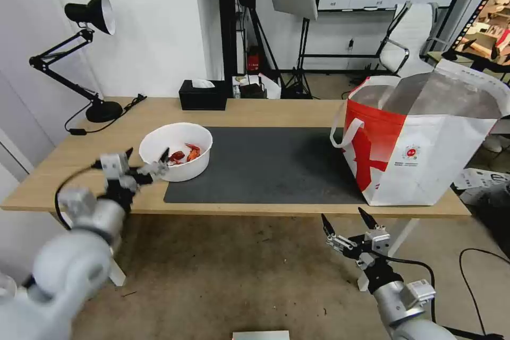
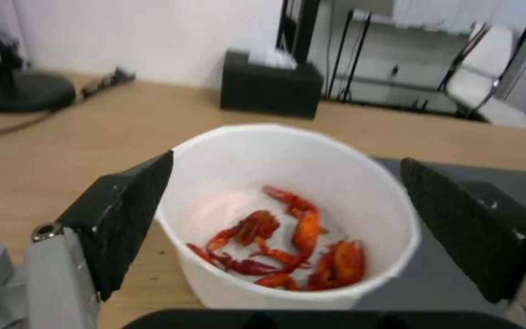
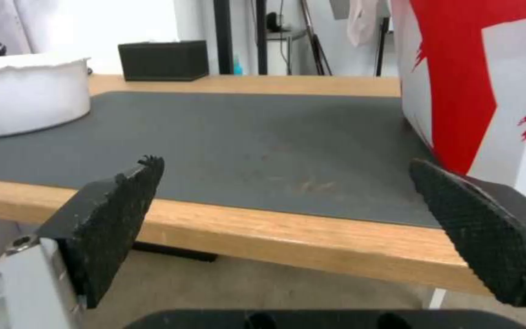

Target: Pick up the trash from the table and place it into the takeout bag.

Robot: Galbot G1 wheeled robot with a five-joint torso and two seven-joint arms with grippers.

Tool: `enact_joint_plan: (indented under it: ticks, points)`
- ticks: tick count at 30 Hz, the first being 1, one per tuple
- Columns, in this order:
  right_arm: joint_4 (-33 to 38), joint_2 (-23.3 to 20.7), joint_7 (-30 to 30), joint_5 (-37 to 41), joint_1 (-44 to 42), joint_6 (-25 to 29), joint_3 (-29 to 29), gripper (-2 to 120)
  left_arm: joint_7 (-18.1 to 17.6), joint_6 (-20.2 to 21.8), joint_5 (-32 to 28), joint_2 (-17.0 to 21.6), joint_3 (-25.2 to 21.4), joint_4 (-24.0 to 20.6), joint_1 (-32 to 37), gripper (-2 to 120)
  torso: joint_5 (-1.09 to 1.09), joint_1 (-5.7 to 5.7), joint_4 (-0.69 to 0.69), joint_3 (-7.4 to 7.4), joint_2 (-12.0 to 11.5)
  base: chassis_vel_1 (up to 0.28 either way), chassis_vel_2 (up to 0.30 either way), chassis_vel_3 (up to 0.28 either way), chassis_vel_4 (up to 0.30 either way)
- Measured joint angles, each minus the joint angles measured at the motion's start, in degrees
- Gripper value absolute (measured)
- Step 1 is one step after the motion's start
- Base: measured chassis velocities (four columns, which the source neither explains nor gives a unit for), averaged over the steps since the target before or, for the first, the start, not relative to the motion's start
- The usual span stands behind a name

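A white round bowl (image 1: 178,156) with red crayfish shells (image 2: 287,246) stands on the table (image 1: 69,164), half on the left end of the dark grey mat (image 1: 265,164). My left gripper (image 1: 146,158) is open just at the bowl's near-left rim. The takeout bag (image 1: 419,138) stands open at the table's right end, foil lining showing. My right gripper (image 1: 346,219) hangs open just in front of the table's front edge, near the bag's left side.
A black tissue box (image 1: 202,94) sits at the back edge of the table and a black desk lamp (image 1: 85,58) at the back left. An office chair (image 1: 409,37) and stands fill the room behind. Cables lie on the floor at the right.
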Motion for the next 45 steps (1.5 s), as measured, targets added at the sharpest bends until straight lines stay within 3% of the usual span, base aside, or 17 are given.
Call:
enact_joint_plan:
  ticks: [4, 6, 8, 9, 10, 15, 17, 26, 45]
  points:
    - [0.0, 0.0, 0.0, 0.0, 0.0, 0.0, 0.0, 100, -0.6, 3.1, -5.2, 2.2, 1.3, 3.3, -4.2, 100, 0.02, 0.0, -0.01, 0.0, 0.0, 0.0, 0.0, 0.0, 0.0]
    - [0.0, 0.0, 0.0, 0.0, 0.0, 0.0, 0.0, 100, -0.6, 7.0, -11.5, 4.5, 4.5, 9.6, -10.7, 100, 0.0, 0.0, -0.01, 0.0, 0.0, 0.0, 0.0, 0.0, 0.0]
    - [0.0, 0.0, 0.0, 0.0, 0.0, 0.0, 0.0, 100, -0.4, 7.9, -12.5, 4.9, 5.5, 11.4, -12.4, 100, 0.02, 0.0, 0.0, 0.0, 0.0, 0.0, 0.0, 0.0, 0.0]
    - [0.0, 0.0, 0.0, 0.0, 0.0, 0.0, 0.0, 100, -0.1, 9.5, -14.4, 5.5, 7.9, 15.2, -16.0, 100, 0.02, 0.0, -0.01, 0.0, 0.0, 0.0, 0.0, 0.0, 0.0]
    - [0.0, 0.0, 0.0, 0.0, 0.0, 0.0, 0.0, 100, 0.0, 11.2, -15.7, 5.6, 10.9, 19.6, -19.8, 100, 0.02, 0.0, -0.01, 0.0, 0.0, 0.0, 0.0, 0.0, 0.0]
    - [0.1, 0.0, 0.0, 0.0, 0.0, 0.0, 0.0, 100, 0.0, 13.9, -16.5, 5.0, 15.1, 25.3, -24.9, 100, 0.02, 0.0, 0.0, 0.0, 0.0, 0.0, 0.0, 0.0, 0.0]
    - [0.1, 0.0, 0.0, 0.1, 0.0, 0.0, 0.0, 100, -1.7, 16.4, -18.7, 3.7, 17.2, 28.1, -28.1, 100, 0.02, 0.0, -0.01, 0.0, 0.0, 0.0, 0.0, 0.0, 0.0]
    - [0.1, 0.0, 0.0, 0.1, 0.0, 0.0, 0.0, 100, -7.7, 18.9, -24.6, 1.6, 20.1, 31.7, -32.6, 95, 0.02, 0.0, -0.01, -0.01, 0.0, 0.0, 0.0, 0.0, 0.0]
    - [0.1, 0.0, 0.0, 0.1, 0.0, 0.0, 0.0, 100, -8.9, 16.9, -25.7, 1.3, 21.7, 32.0, -34.0, 25, 0.02, -0.01, -0.01, -0.01, 0.0, 0.0, 0.0, 0.0, 0.0]
